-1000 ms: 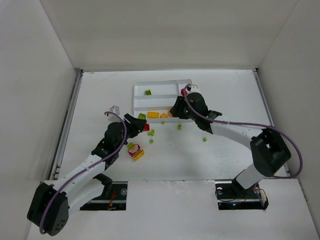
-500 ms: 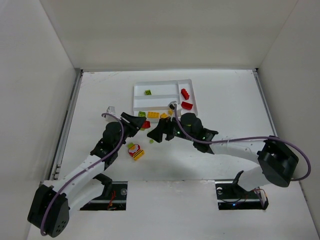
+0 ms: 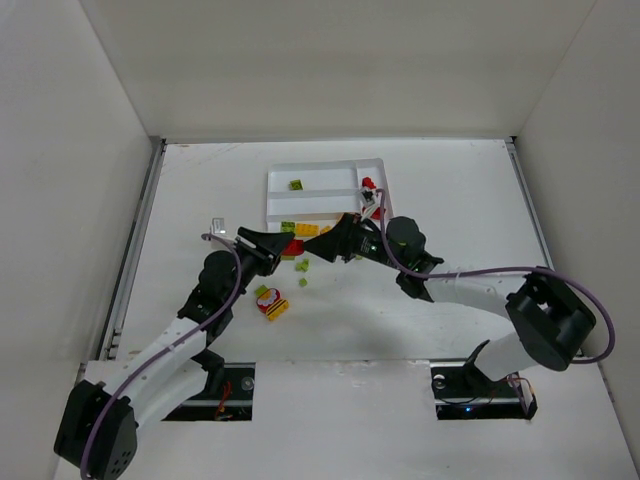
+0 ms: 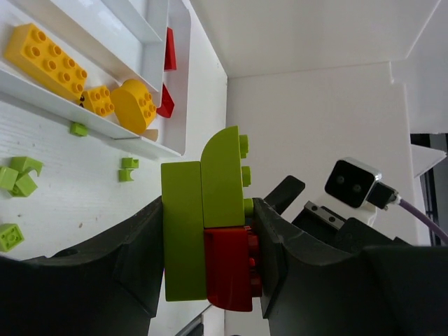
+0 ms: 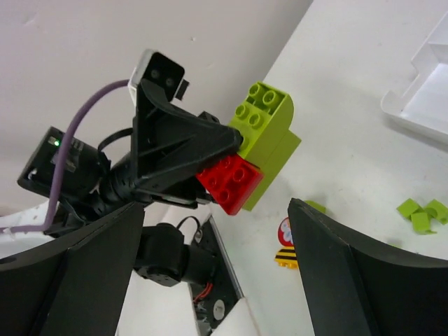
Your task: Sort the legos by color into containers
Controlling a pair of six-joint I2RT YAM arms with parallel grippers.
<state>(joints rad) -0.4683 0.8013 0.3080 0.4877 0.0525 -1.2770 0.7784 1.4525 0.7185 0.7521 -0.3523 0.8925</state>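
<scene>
My left gripper [image 4: 208, 210] is shut on a clump of legos [image 4: 210, 224], two lime green bricks with a red one stuck to them, held above the table [image 3: 292, 246]. My right gripper [image 5: 217, 231] is open and points at that clump [image 5: 259, 140], its fingers standing apart on either side just short of it. In the top view its tips [image 3: 318, 250] are right beside the left gripper [image 3: 278, 246]. The white tray [image 3: 330, 205] holds yellow bricks [image 4: 45, 59] in the near slot, a green brick [image 3: 296, 184] in the far slot and red bricks [image 3: 369, 186] in the crosswise slot.
Small green pieces [image 3: 301, 266] lie on the table in front of the tray. A red and yellow clump [image 3: 270, 302] lies nearer the left arm. White walls enclose the table on three sides.
My right gripper has left the tray, swung left toward the held clump and opened wide. The left gripper keeps its hold and has shifted slightly.
</scene>
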